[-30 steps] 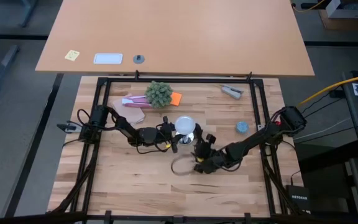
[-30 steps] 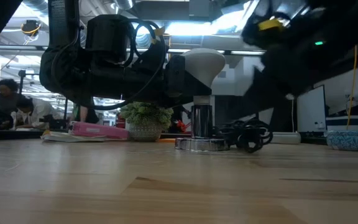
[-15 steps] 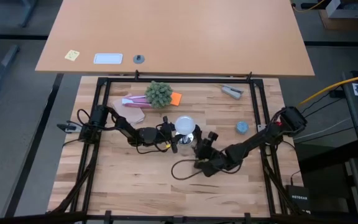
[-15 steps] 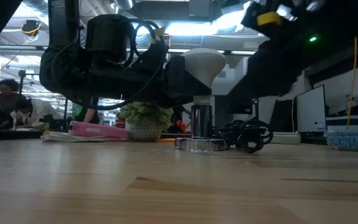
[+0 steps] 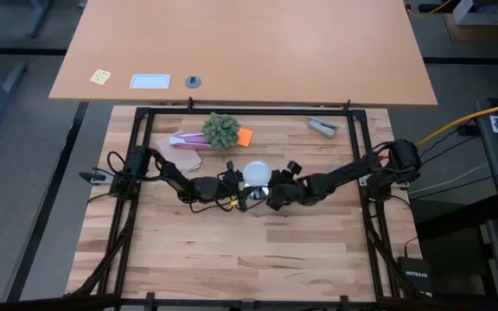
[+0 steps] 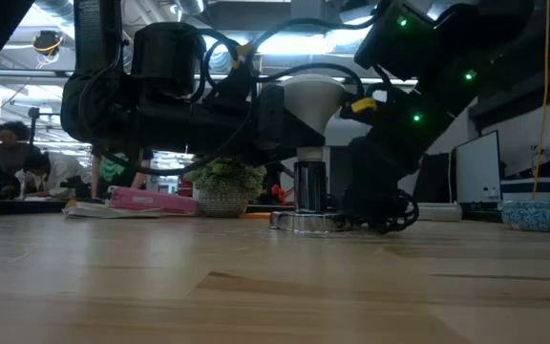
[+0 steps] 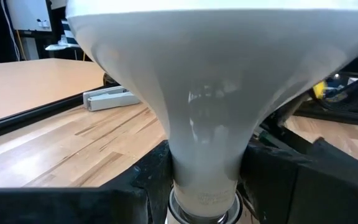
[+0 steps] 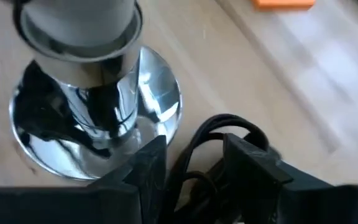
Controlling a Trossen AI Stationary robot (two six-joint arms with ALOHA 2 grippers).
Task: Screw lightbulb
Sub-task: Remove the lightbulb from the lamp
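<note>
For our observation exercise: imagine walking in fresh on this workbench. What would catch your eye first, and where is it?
The frosted white lightbulb at the middle of the wooden table stands out, upright in a shiny chrome socket base. Two dark arms meet there: the left claw grips the bulb's neck, and the right claw sits at the base over a bundled black cord. A green potted plant stands behind.

The lightbulb (image 5: 257,173) stands upright near the middle of the wooden surface (image 5: 232,250), dome up, its frosted white body (image 7: 210,93) tapering like a cone to a neck. The neck sits in a shiny chrome socket tube (image 6: 309,186) that rises from a flat round mirror-bright base (image 8: 160,99) resting on the surface. In the low view the white dome (image 6: 315,94) shows above the chrome tube.
</note>
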